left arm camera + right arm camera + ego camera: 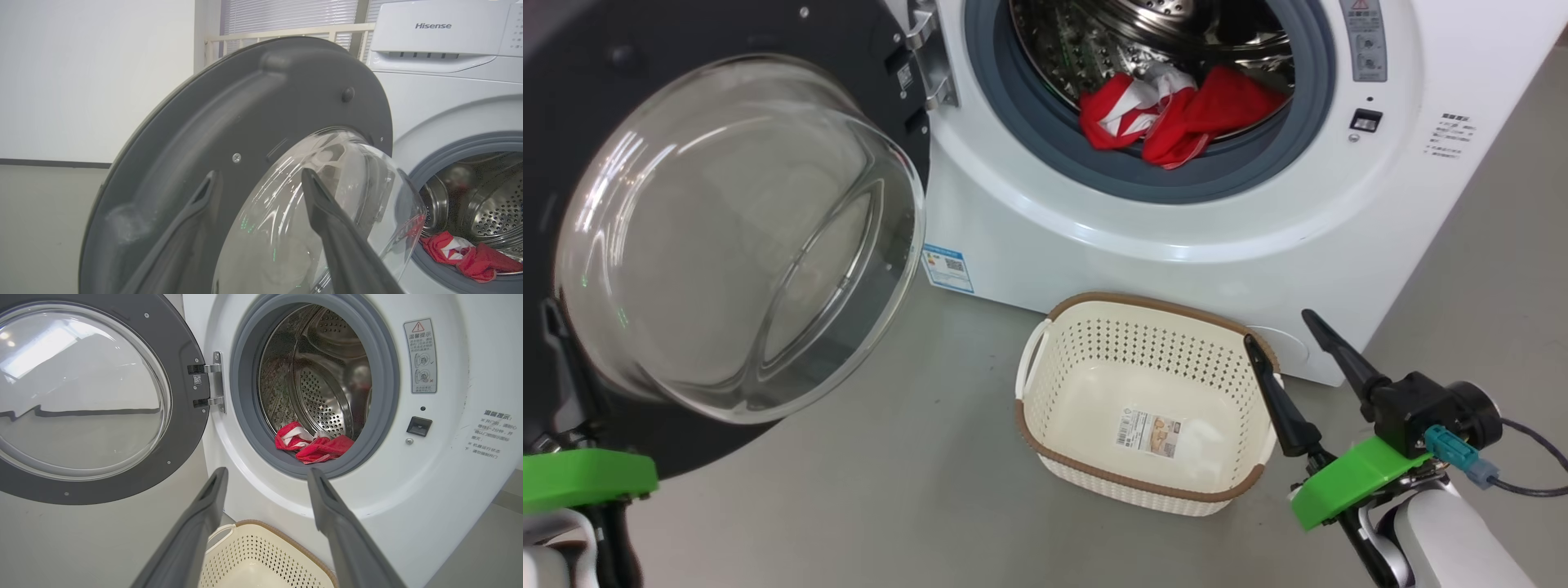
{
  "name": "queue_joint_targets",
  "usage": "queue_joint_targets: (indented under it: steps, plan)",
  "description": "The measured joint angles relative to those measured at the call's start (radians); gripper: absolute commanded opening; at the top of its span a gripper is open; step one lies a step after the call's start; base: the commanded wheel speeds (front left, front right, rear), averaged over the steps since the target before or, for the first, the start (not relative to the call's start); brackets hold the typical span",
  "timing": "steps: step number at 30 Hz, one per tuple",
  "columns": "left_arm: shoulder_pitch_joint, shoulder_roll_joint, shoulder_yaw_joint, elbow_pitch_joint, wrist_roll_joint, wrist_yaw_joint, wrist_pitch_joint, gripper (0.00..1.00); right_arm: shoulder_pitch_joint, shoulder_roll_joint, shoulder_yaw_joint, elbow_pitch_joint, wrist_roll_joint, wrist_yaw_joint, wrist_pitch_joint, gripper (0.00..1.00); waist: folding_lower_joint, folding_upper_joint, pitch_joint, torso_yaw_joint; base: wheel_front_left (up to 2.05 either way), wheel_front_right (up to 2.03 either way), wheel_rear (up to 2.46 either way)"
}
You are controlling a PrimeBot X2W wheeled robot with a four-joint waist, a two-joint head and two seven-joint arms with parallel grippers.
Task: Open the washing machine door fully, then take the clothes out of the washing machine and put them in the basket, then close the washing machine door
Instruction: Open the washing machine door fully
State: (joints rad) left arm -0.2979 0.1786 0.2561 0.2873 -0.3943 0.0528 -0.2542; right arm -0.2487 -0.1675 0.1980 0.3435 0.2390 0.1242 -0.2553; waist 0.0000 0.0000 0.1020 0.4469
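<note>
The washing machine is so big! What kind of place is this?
Probably a laundry corner in a plain room, maybe a test space. A white front-loading washing machine stands on a grey floor with red clothes in its drum, and a cream basket waits in front.

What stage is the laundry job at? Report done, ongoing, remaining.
Done: the washing machine door stands swung wide open. In hand: nothing yet; the left pincer by the door and the right pincer near the basket are both open and empty. Left: the clothes lie in the washing machine, the basket holds none, and the door needs closing.
</note>
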Motion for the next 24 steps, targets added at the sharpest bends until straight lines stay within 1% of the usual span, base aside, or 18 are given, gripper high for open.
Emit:
queue_joint_targets:
  steps: [2,3,8,10,14,18,24]
  plan:
    - [0.021,-0.005,-0.017,-0.070,0.006,0.000,0.000,1.00,0.014,0.012,-0.005,-0.007,0.001,0.000,0.000,1.00,0.0000,0.0000,-0.007,-0.009,0.00,0.00,0.00]
    - [0.041,-0.011,-0.040,-0.137,0.007,-0.010,0.007,1.00,0.025,0.024,-0.022,-0.017,0.007,0.000,0.000,1.00,0.0000,0.0000,-0.012,-0.021,0.00,0.00,0.00]
    - [0.080,-0.021,-0.090,-0.235,0.003,-0.040,0.053,1.00,0.028,0.044,-0.076,-0.043,0.005,0.000,0.000,1.00,0.0000,0.0000,-0.024,-0.058,0.00,0.00,0.00]
    - [0.093,-0.021,-0.113,-0.262,0.004,-0.060,0.060,1.00,0.042,0.055,-0.095,-0.056,0.002,0.000,0.000,1.00,0.0000,0.0000,-0.031,-0.075,0.00,0.00,0.00]
    - [0.127,-0.018,-0.154,-0.280,0.020,-0.063,0.089,1.00,0.065,0.074,-0.118,-0.073,-0.003,0.000,0.000,1.00,0.0000,0.0000,-0.044,-0.113,0.00,0.00,0.00]
    - [0.139,-0.023,-0.196,-0.281,0.016,-0.103,0.096,1.00,0.065,0.083,-0.126,-0.110,0.008,0.000,0.000,1.00,0.0000,0.0000,-0.054,-0.160,0.00,0.00,0.00]
    - [0.180,-0.011,-0.289,-0.280,0.061,-0.125,0.105,1.00,0.087,0.084,-0.124,-0.159,0.008,0.000,0.000,1.00,0.0000,0.0000,-0.065,-0.237,0.00,0.00,0.00]
